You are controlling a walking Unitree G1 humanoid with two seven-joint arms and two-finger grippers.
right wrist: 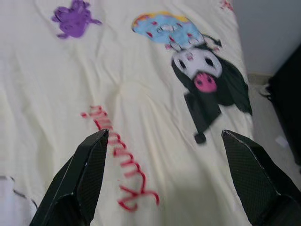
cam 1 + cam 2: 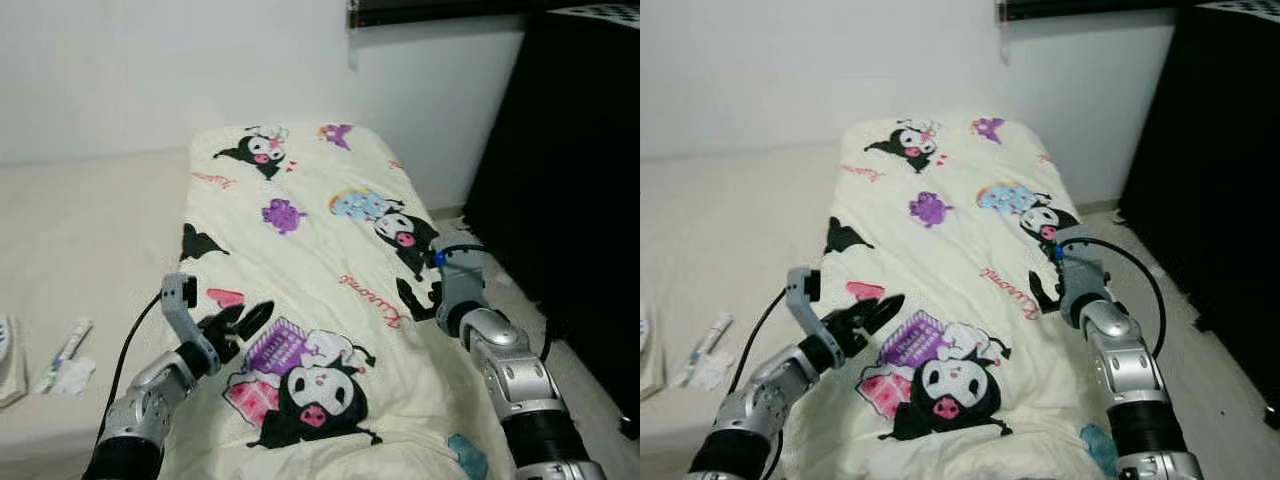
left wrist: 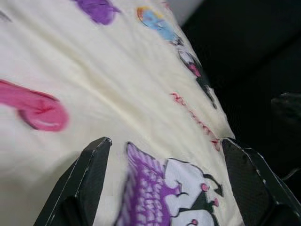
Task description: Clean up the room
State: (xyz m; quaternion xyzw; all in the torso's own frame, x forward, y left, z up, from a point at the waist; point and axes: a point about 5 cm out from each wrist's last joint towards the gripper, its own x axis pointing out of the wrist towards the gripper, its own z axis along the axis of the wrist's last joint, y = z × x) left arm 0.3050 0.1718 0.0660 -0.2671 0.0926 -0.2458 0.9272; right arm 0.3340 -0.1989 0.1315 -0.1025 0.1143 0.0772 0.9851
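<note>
1. The left gripper (image 3: 162, 188) is sitting nearest the lens, its two black fingers (image 3: 89, 183) standing wide apart with nothing between them, hovering well above the quilt (image 2: 320, 270).
2. The right gripper (image 1: 164, 183) is likewise spreading its fingers (image 1: 84, 174) wide and empty, poised over the quilt's right-hand margin near the red script.
3. Directly under and ahead of both grippers, the cream cartoon-print quilt is lying flat on the bed (image 2: 90, 230), its long axis running straight away from the robot toward the wall (image 2: 200, 70).
4. The left gripper is hanging over the quilt's left border, the right gripper over its right border, so each arm is nearest to its own side.
5. Outward from the right gripper, the quilt is dropping off toward a dark cabinet (image 2: 570, 170) standing close by, leaving little room on that side.
6. Outward from the left gripper, bare mattress is stretching well clear, with a small tube (image 2: 66, 352) lying well apart near the bed's edge.
7. Beyond the quilt's far end, the wall is closing off any push forward.
</note>
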